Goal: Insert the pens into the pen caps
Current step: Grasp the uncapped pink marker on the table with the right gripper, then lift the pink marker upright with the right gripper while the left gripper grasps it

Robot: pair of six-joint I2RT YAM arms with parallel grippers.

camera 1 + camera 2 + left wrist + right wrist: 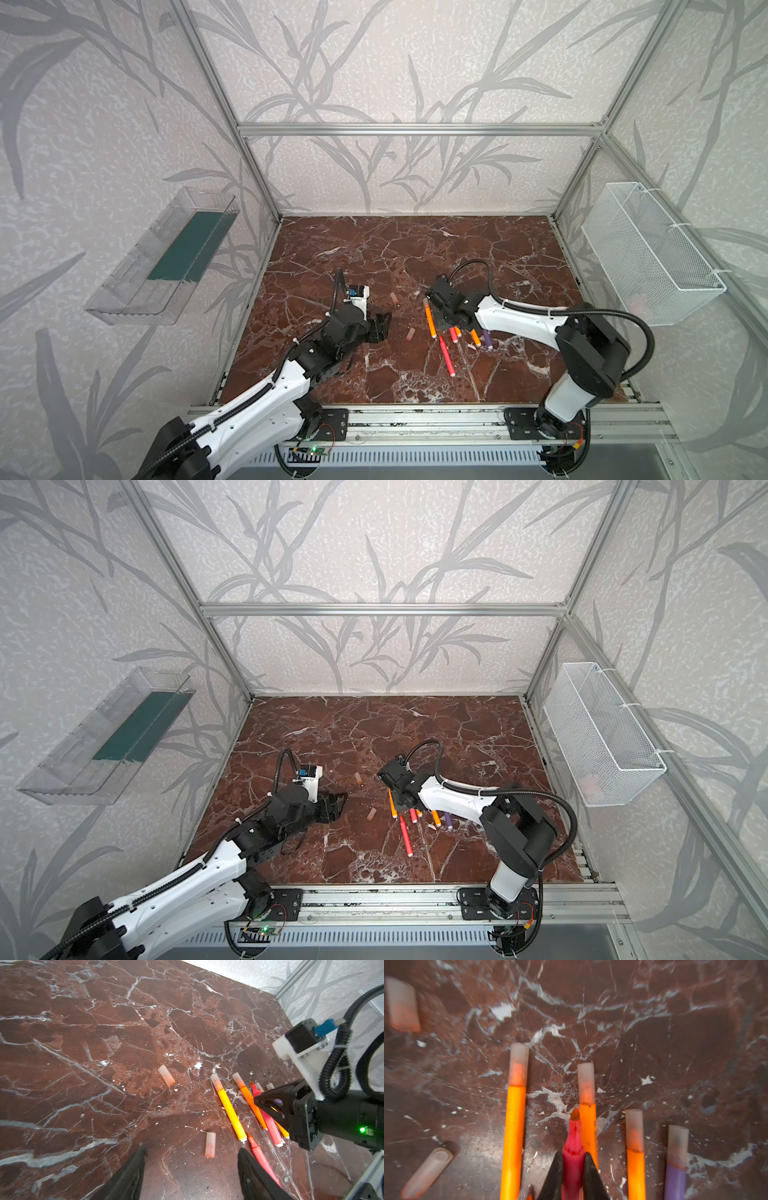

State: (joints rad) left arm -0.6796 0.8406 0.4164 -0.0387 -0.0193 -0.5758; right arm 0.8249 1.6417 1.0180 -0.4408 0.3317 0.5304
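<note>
Right jaws are pinching a red pen (572, 1159); left jaws are hanging wide; lifting straight up seems safest.

No writing can be read in any view. The pens (229, 1111) and pen caps (210, 1145) bear no legible print.

A robotics lab test cell: an aluminium extrusion frame (419, 129) with leaf-print wall panels (374, 62) encloses a marble-patterned tabletop (415, 249), and robot arms (515, 318) are bolted to its front rail (415, 424).
</note>
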